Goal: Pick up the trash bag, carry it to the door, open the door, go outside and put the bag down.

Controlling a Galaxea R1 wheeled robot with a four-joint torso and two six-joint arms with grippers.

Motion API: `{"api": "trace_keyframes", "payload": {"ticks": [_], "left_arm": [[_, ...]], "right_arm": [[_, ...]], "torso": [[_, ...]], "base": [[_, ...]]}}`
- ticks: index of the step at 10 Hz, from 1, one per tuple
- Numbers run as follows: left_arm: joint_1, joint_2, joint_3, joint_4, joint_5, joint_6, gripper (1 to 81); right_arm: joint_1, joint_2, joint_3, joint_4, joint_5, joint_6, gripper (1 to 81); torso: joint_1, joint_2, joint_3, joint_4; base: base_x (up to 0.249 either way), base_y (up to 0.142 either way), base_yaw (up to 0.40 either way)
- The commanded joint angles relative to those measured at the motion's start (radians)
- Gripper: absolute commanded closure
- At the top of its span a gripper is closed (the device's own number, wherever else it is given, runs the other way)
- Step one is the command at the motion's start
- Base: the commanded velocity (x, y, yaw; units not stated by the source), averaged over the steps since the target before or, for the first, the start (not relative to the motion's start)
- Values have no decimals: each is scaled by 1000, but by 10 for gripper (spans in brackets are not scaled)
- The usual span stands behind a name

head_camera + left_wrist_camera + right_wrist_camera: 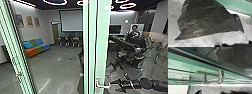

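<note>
Right gripper [113, 86]: spread open beside the handle, with nothing between its fingers that we can make out – whether it touches the metal, we cannot tell.
Door handle [221, 77]: a bent metal lever, standing out from the door and free of any grasp, as far as we can see.
Step in hand: opening the door, we judge; the bag seems to be along with us, and the right gripper is lined up with the lever.
Next move: we would want the lever well between the fingers or squarely under them, then a steady turn; a glancing touch could slip off.
Right arm [147, 84]: reaching in nearly level from the right of the head view, low, its gripper aimed at the lever.
Left gripper: its opening and its grip we cannot tell.
Trash bag [204, 20]: black, creased plastic, close below the left wrist camera – hanging or resting, we cannot say.
Green-edged glass door [102, 47]: upright in front of us.
Sofa [36, 47]: orange, green and blue, well away from the door.
Person [134, 31]: small, toward the right of the head view.
</note>
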Motion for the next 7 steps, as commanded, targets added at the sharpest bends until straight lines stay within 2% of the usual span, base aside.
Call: {"api": "trace_keyframes", "payload": {"ticks": [1,3,7], "left_arm": [[-68,-14,1,-10,58,4,811],[-69,-11,-1,-8,58,4,811],[-69,-8,-10,-10,59,4,811]], "right_arm": [[142,31,-32,9,-10,28,10],[130,75,-75,11,-10,32,10],[107,151,-153,8,-10,89,10]], "torso": [[0,0,0,0],[0,0,0,0],[0,0,0,0]], "base": [[0,0,0],[0,0,0],[0,0,0]]}}
